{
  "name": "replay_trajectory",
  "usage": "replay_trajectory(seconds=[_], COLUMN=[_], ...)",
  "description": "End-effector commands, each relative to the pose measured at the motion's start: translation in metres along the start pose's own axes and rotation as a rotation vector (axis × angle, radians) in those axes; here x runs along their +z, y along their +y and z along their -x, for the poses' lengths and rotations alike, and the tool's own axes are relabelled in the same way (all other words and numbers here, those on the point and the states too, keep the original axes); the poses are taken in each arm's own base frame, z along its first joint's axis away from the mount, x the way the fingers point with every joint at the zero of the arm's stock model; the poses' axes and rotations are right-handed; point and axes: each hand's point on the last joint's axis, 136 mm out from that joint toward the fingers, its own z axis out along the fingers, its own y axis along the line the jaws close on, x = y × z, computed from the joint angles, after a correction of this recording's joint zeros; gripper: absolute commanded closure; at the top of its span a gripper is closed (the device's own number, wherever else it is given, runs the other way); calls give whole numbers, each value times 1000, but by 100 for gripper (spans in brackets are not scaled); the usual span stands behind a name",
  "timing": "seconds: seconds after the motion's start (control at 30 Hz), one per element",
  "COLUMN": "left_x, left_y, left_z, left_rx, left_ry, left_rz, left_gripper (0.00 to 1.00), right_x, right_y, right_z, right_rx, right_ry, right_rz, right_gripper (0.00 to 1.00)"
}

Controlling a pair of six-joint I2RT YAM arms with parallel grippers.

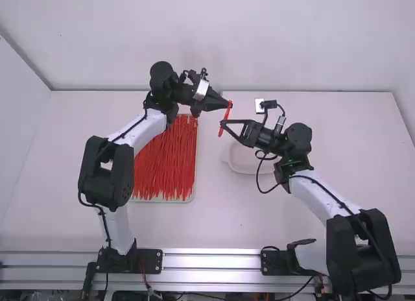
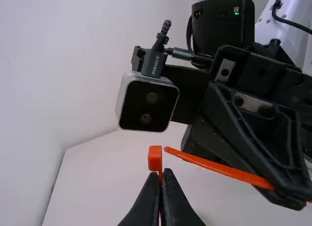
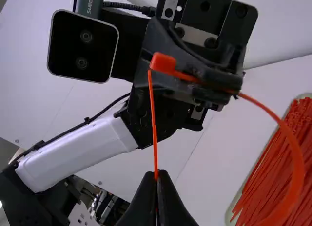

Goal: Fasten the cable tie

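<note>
Red cable tie [image 2: 219, 168] being gripped near head by left hand [image 2: 160, 179], strap being pinched by right hand [image 3: 156, 178], likely steadying head for threading.

White table [image 1: 363, 139], tray [image 1: 188, 198] of red cable ties [image 1: 170, 159] below left gripper [image 1: 228, 107], shallow white dish [image 1: 243, 165] beneath right gripper [image 1: 222, 127].

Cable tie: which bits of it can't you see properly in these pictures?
Whether the cable tie tail has entered the head: right wrist view, the left claw hides the slot; tiny in high view.
The loop's lower part: cut off by the right wrist view's edge.
The strap's pinched part: left wrist view, inside the right claw.
</note>
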Motion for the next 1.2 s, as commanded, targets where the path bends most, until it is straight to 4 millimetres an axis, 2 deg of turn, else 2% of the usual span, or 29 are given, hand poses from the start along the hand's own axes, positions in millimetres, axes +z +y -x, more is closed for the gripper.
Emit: replay_trajectory(seconds=[0.0,0.23,1.17], left_x=[0,0,-5], left_y=[-2,-3,0], left_z=[-1,9,5], left_rx=[11,16,-9], left_ry=[-1,-2,2], left_rz=[-14,-14,-2], left_gripper=[98,98,98], right_x=[5,5,3], right_y=[12,12,12], right_z=[6,5,8], right_rx=[-29,-29,-30], right_ry=[3,4,-3], right_rz=[27,27,25], right_gripper=[100,100,100])
